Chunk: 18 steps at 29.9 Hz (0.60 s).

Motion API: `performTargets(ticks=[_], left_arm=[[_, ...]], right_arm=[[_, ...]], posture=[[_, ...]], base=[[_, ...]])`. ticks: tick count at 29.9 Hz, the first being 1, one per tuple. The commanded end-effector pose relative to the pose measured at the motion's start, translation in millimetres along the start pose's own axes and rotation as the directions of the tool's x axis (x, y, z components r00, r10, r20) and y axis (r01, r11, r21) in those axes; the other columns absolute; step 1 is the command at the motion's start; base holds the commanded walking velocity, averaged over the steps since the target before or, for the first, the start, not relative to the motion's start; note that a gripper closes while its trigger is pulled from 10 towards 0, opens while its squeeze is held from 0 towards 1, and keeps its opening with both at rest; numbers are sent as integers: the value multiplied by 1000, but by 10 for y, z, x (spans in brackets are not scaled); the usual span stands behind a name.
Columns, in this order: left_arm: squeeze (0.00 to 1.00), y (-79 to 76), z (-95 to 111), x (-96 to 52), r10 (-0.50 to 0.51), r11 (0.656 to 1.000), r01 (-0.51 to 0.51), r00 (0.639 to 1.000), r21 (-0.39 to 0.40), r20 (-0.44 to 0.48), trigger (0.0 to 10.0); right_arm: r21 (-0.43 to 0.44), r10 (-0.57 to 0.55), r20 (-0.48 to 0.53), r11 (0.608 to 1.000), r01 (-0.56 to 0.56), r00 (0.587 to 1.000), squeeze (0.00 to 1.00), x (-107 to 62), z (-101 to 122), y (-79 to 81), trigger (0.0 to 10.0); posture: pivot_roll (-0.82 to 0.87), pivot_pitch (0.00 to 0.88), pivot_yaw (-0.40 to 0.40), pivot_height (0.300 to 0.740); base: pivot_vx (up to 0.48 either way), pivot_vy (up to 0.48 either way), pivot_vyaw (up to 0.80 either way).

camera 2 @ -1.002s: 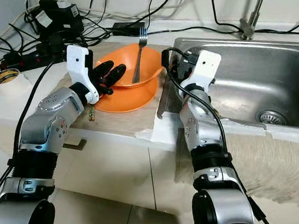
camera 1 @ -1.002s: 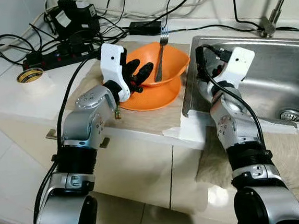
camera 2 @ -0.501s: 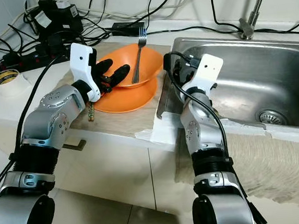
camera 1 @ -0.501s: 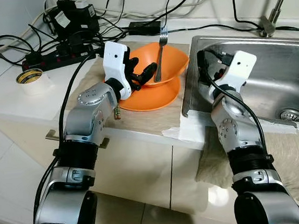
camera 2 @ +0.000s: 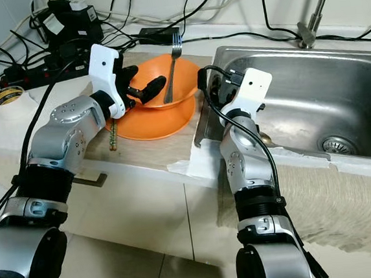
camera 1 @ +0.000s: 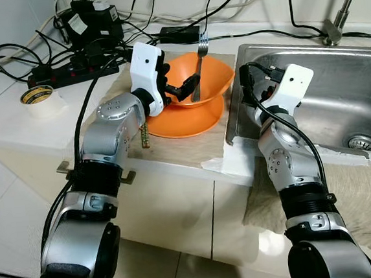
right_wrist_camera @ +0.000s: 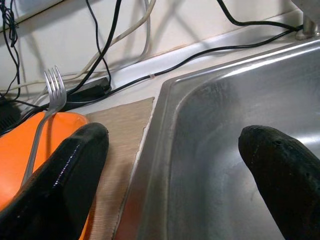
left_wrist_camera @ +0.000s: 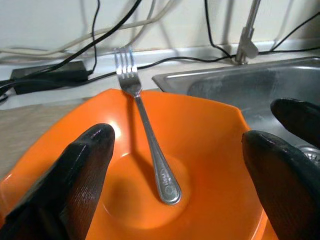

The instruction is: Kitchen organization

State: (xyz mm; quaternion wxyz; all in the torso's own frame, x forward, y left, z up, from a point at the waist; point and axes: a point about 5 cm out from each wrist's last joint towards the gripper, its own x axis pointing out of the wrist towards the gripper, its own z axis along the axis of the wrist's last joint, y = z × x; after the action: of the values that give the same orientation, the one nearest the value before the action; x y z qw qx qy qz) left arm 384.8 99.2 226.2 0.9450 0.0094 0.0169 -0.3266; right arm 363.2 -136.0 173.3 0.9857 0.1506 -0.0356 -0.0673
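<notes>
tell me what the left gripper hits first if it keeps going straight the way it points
Probably the fork lying in the orange bowl. The left gripper is open, its fingers either side of the handle, aimed at the bowl's far side. Depth is hard to judge, so a finger might touch the bowl first.

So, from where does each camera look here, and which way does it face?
Left and right eye views: from the head, down at the counter; both arms show.
Left wrist view: along the open left gripper, over the bowl holding a fork.
Right wrist view: along the open right gripper, at the sink.
All share the fork.
</notes>
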Motion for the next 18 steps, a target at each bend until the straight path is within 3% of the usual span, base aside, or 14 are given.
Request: performTargets(ticks=[1, 13, 18], left_arm=[[0, 11, 49, 40, -3, 999, 4, 1000, 34, -9, 10000], [0, 112, 151, 201, 30, 998, -27, 998, 50, -55, 10000], [0, 163, 154, 199, 50, 998, -48, 997, 41, -52, 10000]], right_arm=[[-11, 17, 11, 1000, -17, 1000, 0, -13, 40, 38, 10000], [-19, 32, 18, 999, -31, 999, 0, -56, 45, 63, 10000], [-21, 32, 16, 999, -32, 999, 0, -70, 39, 60, 10000]], posture=[[2, 0, 76, 740], [-21, 0, 95, 740], [-26, 0, 99, 740]], base=[[0, 0, 0], [0, 0, 0], [0, 0, 0]])
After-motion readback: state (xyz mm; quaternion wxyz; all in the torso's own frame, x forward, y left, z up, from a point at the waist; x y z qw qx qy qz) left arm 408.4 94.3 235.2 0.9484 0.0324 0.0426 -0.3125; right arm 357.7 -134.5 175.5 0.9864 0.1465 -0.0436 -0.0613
